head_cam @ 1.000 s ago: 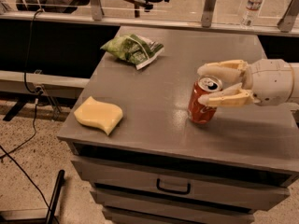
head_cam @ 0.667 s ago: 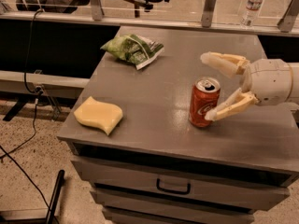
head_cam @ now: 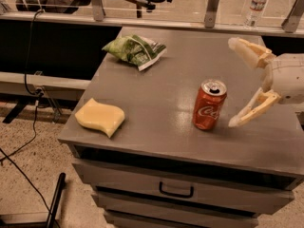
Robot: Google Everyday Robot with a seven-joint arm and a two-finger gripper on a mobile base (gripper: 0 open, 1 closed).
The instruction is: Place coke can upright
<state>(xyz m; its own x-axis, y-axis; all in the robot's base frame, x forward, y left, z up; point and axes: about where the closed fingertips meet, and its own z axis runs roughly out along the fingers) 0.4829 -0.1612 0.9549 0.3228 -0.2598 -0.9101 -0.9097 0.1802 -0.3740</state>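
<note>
The gripper (head_cam: 232, 82) is hovering with its two fingers spread wide, gripping nothing. The coke can (head_cam: 209, 104) is standing upright on the grey cabinet top (head_cam: 156, 94), just beyond the fingertips and not touching them.

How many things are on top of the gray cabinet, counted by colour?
Red: 1, the coke can, standing upright.
Green: 1, the chip bag.
Yellow: 1, the sponge.
Total: 3 on the cabinet top.
Not counted: the gripper, open just right of the coke can and not touching it.
</note>
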